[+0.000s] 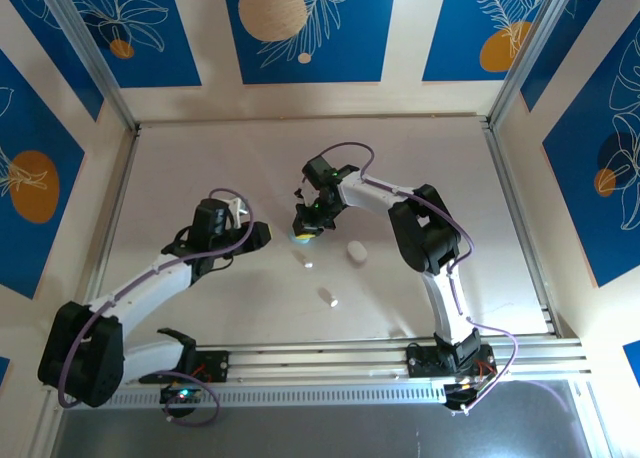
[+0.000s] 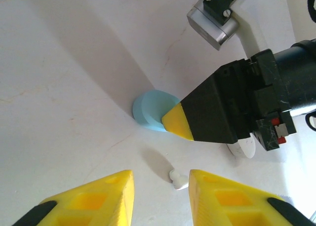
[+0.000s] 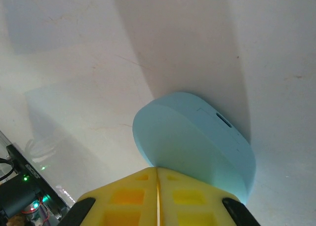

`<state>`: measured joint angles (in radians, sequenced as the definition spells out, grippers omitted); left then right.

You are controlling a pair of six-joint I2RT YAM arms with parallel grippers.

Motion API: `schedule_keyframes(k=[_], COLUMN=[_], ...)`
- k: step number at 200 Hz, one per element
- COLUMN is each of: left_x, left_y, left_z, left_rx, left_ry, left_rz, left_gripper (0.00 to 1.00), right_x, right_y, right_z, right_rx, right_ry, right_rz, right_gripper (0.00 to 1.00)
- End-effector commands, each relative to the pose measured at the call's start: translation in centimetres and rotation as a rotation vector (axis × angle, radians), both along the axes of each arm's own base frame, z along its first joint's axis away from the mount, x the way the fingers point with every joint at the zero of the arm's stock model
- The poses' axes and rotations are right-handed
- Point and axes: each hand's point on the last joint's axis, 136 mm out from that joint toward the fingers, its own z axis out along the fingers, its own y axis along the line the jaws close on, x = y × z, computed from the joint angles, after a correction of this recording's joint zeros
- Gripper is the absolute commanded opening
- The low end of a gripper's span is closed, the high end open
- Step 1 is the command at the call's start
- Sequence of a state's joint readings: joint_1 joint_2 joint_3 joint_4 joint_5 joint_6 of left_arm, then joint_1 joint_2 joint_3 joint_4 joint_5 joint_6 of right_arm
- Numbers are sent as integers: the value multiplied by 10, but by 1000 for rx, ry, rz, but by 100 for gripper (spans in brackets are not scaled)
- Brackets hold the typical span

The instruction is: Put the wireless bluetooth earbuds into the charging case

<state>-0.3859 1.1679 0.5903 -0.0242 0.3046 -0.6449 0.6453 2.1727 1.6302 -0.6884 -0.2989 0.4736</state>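
Earbud, white (image 1: 309,264) (image 2: 178,179), loose on the table (image 1: 200,178), just in front of the light blue case (image 1: 302,237) (image 2: 149,111) (image 3: 197,142) and not touching it. Blue case is lying flat with the lid shut; seam and a small slot are visible on its side in the right wrist view. Right gripper (image 1: 304,225) (image 2: 174,122) (image 3: 158,170) is clenched, yellow fingers (image 3: 126,196) pressed together with no gap, tips at the near edge of the blue case; can't tell if they touch it. Left gripper (image 1: 257,236) (image 2: 160,176) is released, fingers spread, nothing between them, aimed at the white earbud, which sits just ahead of the gap. White case (image 1: 355,250) (image 2: 245,148) is to the right of the blue one, apart from it. Second small white piece (image 1: 327,298) lies nearer the arm bases, too small to identify.
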Motion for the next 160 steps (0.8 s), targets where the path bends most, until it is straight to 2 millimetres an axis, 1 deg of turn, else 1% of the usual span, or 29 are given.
schedule_keyframes(k=[1, 16, 41, 58, 79, 90, 107, 125, 136, 148, 160], left_x=[2, 1, 0, -2, -5, -7, -11, -16, -20, -26, -32], left_y=[5, 5, 6, 7, 9, 10, 14, 19, 22, 26, 31], left_z=[8, 11, 21, 29, 39, 44, 54, 66, 74, 80, 87], left_rx=[12, 8, 4, -1, -2, 0, 5, 11, 16, 25, 31], left_ry=[-28, -33, -53, -69, -85, -93, -113, -147, -171, -190, -206], left_rz=[2, 1, 4, 5, 6, 7, 14, 21, 24, 29, 31], left_gripper=[35, 37, 47, 52, 57, 61, 72, 86, 100, 100, 100], right_x=[-4, -3, -3, -4, -7, -9, -12, -19, -23, -29, -35], right_y=[-6, 1, 10, 13, 12, 9, 3, -7, -14, -24, -34], right_z=[7, 22, 47, 61, 73, 77, 87, 96, 101, 107, 113], right_rx=[-46, -2, 51, 77, 91, 90, 95, 95, 93, 90, 88], right_ry=[-13, -35, -80, -103, -123, -135, -158, -186, -207, -230, -258], right_rz=[-6, 2, 14, 15, 11, 5, -10, -26, -40, -56, -73], right_gripper=[9, 11, 15, 15, 16, 17, 21, 29, 33, 39, 49])
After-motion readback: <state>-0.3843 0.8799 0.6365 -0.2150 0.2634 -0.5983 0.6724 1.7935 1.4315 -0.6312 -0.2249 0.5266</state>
